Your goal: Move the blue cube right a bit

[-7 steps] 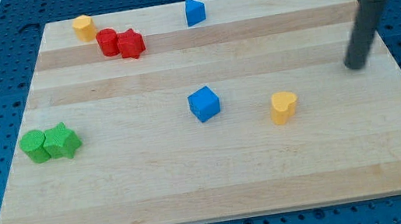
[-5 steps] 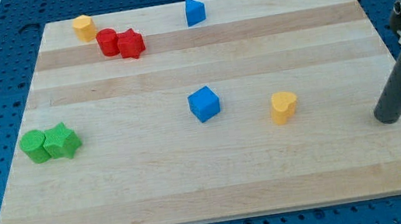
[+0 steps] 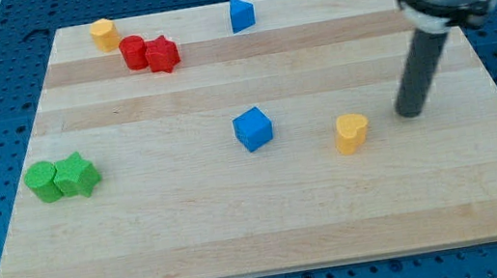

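The blue cube sits near the middle of the wooden board. My tip rests on the board well to the view's right of the cube, with the yellow heart-shaped block lying between them. The tip is a short way to the right of and slightly above that yellow block, not touching it. The rod rises from the tip toward the view's top right.
A second blue block sits near the top edge. A yellow block, a red cylinder and a red star cluster at the top left. Two green blocks lie together at the left.
My tip swung from the right side down toward the right edge, then came left and up to just right of the yellow heart block. No block has moved.
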Controlling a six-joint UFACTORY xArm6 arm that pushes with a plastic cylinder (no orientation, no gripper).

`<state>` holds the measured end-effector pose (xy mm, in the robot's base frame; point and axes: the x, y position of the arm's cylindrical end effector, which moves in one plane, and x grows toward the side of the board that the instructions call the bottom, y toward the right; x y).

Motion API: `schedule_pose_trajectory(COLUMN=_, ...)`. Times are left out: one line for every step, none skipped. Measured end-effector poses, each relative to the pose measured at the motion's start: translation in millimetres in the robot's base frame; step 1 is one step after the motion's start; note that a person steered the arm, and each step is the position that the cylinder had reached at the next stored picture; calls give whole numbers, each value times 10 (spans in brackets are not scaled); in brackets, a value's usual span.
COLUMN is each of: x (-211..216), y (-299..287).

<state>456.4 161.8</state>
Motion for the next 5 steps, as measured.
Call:
schedule_pose_trajectory(x=-320, y=-458)
schedule_pose_trajectory(x=-785, y=-1013)
schedule_pose_trajectory(x=-1000, y=-1842)
schedule_pose_trajectory(x=-667, y=-2410)
schedule_pose_trajectory(x=-238, y=-2451)
